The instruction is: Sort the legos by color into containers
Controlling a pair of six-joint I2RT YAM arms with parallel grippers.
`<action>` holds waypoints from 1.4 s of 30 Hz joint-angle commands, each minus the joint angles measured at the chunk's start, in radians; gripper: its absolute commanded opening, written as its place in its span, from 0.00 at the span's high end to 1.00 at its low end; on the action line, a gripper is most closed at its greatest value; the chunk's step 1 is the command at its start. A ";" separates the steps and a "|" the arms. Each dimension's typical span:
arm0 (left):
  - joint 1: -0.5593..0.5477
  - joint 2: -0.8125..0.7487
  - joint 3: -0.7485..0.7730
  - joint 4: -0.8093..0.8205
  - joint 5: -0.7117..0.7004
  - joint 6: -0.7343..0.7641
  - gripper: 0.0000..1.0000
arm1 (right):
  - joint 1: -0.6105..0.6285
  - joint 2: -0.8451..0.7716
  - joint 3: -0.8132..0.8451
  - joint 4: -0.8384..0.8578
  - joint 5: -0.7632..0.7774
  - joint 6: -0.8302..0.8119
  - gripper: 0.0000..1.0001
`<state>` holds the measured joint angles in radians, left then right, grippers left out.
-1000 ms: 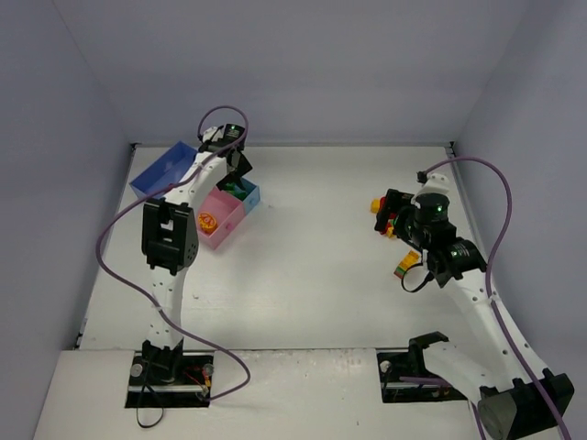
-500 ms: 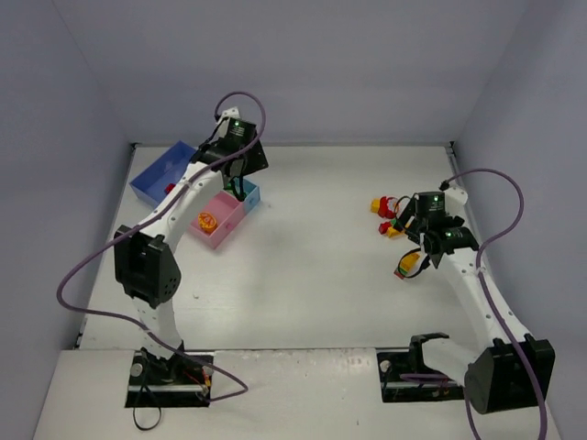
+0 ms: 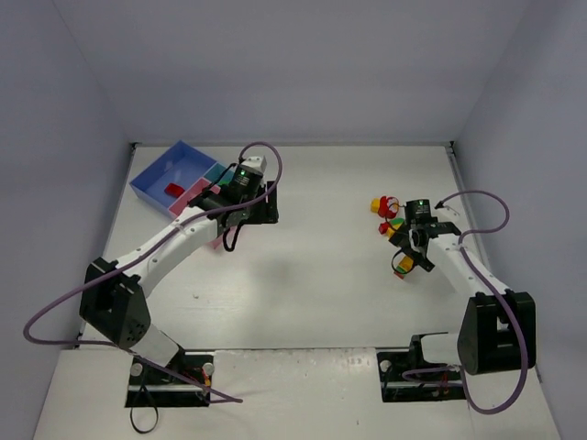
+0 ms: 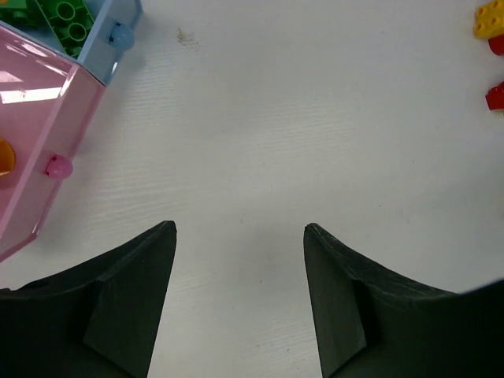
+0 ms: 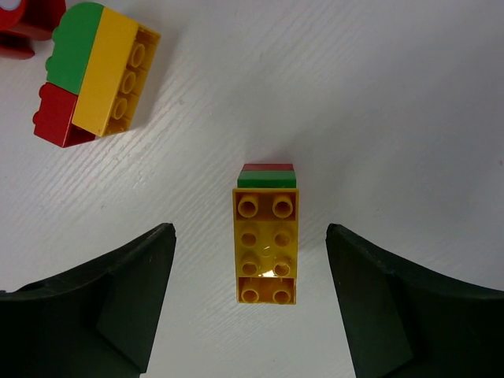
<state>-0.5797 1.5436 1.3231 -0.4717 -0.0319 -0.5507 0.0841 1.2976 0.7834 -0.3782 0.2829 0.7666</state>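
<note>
Both open, the left gripper (image 4: 240, 228) empty, the right gripper (image 5: 249, 230) hangs over a lego stack (image 5: 266, 244), probably light, rigid and slick, best pinched across its long sides.

L arm (image 3: 174, 240) covers pt of tray (image 3: 154, 180); red lego (image 5: 35, 24) cropped.

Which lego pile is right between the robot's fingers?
The yellow-topped stack, with green and red layers, sits between the fingers of the right gripper. The other stack lies outside them.

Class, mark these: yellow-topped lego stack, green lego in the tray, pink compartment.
Yellow-topped lego stack (image 5: 266, 246), right wrist view, studded face.
Green lego (image 4: 67, 21), left wrist view, studded top.
Pink compartment (image 4: 47, 118), left wrist view, outer wall.
</note>
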 commanded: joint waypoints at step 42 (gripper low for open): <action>-0.005 -0.105 -0.165 0.756 0.849 -0.087 0.38 | 0.016 -0.414 -0.125 0.837 -1.206 -0.280 1.00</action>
<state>-0.5835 1.4425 1.1610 0.0273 0.6334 -0.5770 0.0933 0.9016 0.6472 0.2611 -0.7322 0.4831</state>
